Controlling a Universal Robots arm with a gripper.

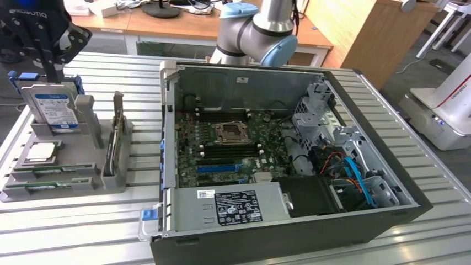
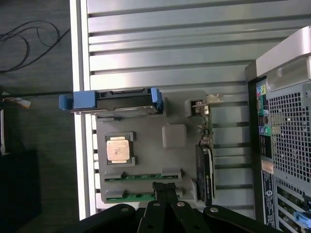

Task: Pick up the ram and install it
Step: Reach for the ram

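1. The claw [image 2: 164, 187] is closed, its fingers pressed together with nothing between them. It hangs above the grey holder [image 2: 146, 148] on the tabletop [image 2: 160, 53].
2. The ram [image 2: 145, 176] lies flat in a holder slot, with a second green strip [image 2: 130, 196] just beside it. The claw tips are well above both and grip neither.
3. Judged status: pick-up not done. Installation into the open computer case [image 1: 243, 88] beside the holder is outstanding.
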